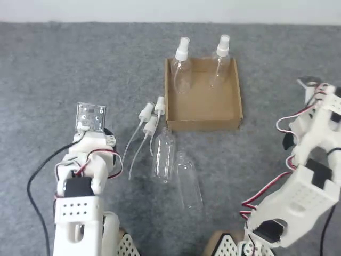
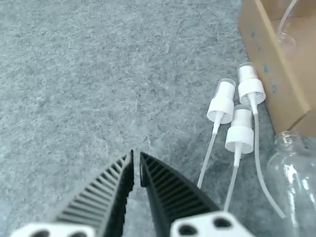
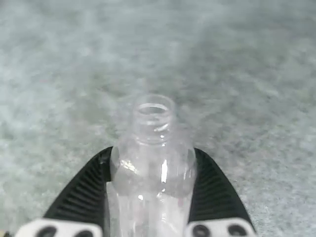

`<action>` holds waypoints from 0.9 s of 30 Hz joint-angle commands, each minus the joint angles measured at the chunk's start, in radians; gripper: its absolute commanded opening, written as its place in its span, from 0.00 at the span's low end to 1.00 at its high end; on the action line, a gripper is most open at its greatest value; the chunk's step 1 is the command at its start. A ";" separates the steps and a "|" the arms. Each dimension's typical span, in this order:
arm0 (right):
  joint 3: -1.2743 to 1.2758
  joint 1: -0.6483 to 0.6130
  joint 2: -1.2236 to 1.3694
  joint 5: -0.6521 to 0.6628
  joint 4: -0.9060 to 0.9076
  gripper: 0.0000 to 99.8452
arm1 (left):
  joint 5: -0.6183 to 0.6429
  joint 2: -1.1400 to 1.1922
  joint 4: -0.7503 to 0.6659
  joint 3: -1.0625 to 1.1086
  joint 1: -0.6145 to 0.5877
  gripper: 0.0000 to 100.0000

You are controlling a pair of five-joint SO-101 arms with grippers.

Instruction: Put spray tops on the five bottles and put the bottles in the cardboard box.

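In the right end effector [image 3: 151,154]: a clear plastic bottle [image 3: 152,133], black fingers squeezed on both its sides, open neck pointing away from the wrist. Low over the fuzzy grey table [image 2: 74,74], left end effector [image 2: 137,157] almost closed, just a thin gap, holding nothing. Near it, three loose white spray tops [image 2: 240,131], thin tubes trailing toward the arm. Two more clear bottles [image 1: 163,154] lying flat, lengthwise near to far, open necks toward the brown cardboard box [image 1: 202,125]. Inside the box, two bottles with white spray tops [image 1: 181,66], tops at the far wall.
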 commanded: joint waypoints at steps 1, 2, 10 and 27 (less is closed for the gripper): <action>0.120 -0.102 -0.229 0.037 -0.021 0.01 | -0.003 0.166 0.055 -0.179 0.002 0.01; 0.190 -0.119 -0.283 0.037 -0.056 0.01 | -0.011 0.229 0.072 -0.229 0.002 0.01; 0.761 -0.228 -0.786 0.087 -0.300 0.01 | -0.137 0.750 0.163 -0.676 0.084 0.08; 1.016 -0.283 -1.153 0.147 -0.182 0.01 | -0.130 1.596 0.201 -1.395 0.222 0.13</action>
